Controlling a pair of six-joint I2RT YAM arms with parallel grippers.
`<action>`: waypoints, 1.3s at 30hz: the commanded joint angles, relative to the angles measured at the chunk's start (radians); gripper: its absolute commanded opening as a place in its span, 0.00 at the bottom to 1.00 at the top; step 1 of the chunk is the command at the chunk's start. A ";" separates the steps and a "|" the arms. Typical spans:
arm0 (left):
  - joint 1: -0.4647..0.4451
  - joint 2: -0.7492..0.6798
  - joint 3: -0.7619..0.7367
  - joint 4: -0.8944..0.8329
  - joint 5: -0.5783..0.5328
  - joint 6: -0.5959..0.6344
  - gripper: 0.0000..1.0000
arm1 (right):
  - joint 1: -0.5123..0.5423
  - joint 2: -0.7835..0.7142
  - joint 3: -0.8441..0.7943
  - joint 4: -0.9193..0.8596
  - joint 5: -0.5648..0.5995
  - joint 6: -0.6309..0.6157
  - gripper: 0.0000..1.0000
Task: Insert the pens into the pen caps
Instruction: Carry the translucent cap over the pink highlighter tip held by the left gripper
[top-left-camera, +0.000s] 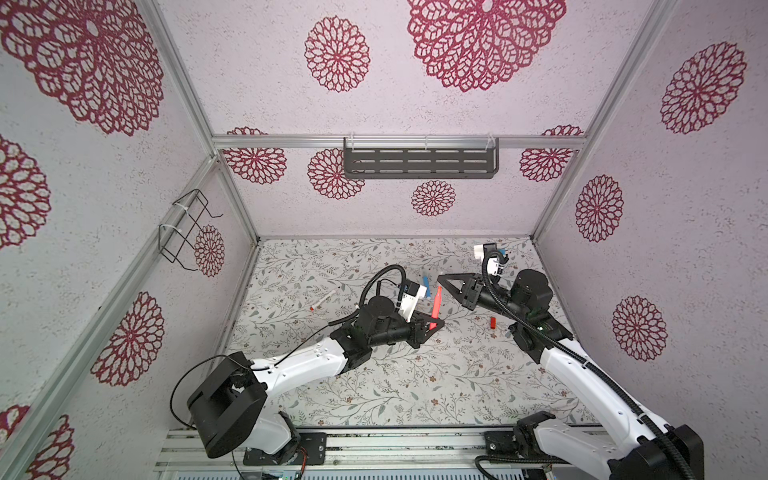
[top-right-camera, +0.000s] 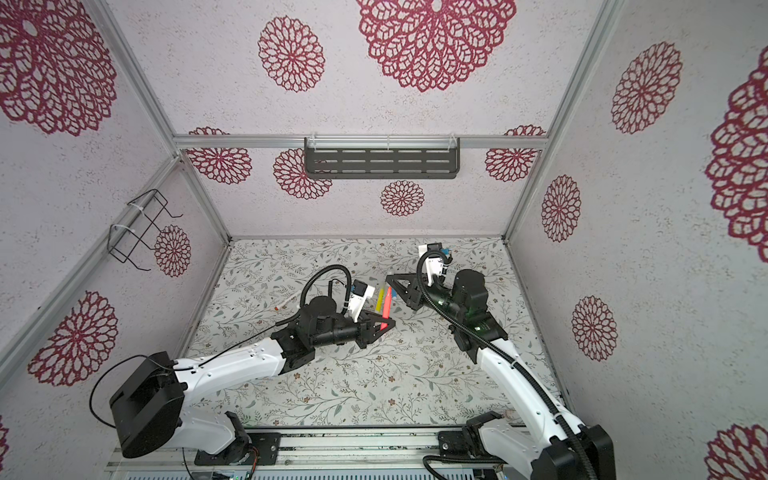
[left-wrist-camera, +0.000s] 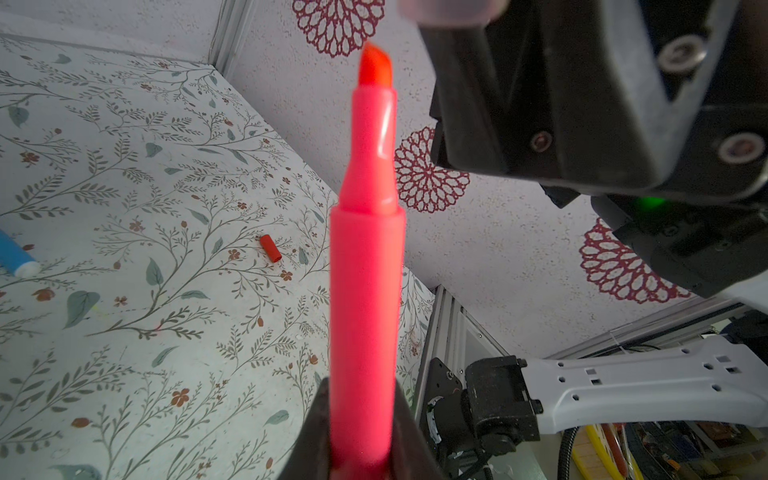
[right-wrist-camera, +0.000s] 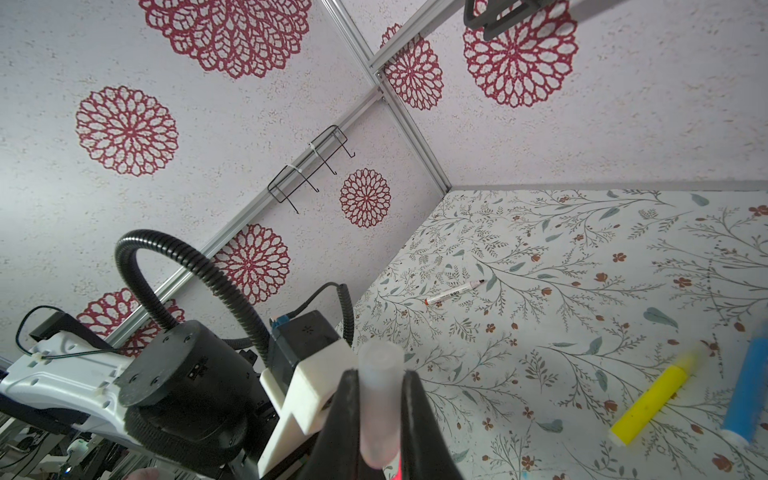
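A: Where the left gripper (left-wrist-camera: 363, 449) is clamped, it has the pink-red pen (left-wrist-camera: 365, 270) by the tail end, fingers (left-wrist-camera: 311, 440) tight on both sides of the barrel. The pen is held up off the table (top-left-camera: 374, 386).

B: Axis?

A: The barrel runs crosswise to the fingers. In both top views it slants slightly. The bare chisel tip points toward the back wall and the right gripper (top-left-camera: 441, 279).

B: And that one?

A: Closed on a frosted cap (right-wrist-camera: 380, 357), which is held crosswise between the fingertips. In the left wrist view the pen tip is near the cap but apart from it, off to one side, not inside.

B: Trouble spots?

A: In the left wrist view the cap is a blur, cut by the frame edge. In the right wrist view its lower part shows between the fingers. The pen's tail is buried in the left jaws.

B: Loose items?

A: Red cap (top-left-camera: 493, 323), white pen (top-left-camera: 325, 300), blue pen (top-left-camera: 426, 284) and yellow pen (top-right-camera: 379, 300) all lie flat on the table. The last two are partly hidden behind the left wrist camera.
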 joint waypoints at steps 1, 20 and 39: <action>-0.009 -0.020 0.021 -0.001 0.001 0.017 0.00 | 0.009 -0.016 0.010 0.058 -0.029 0.008 0.09; -0.010 -0.056 0.013 -0.015 -0.014 0.029 0.00 | 0.020 -0.020 0.013 0.054 -0.037 0.007 0.09; -0.009 -0.071 -0.008 -0.013 -0.013 0.022 0.00 | 0.021 0.030 0.098 -0.002 0.012 -0.038 0.09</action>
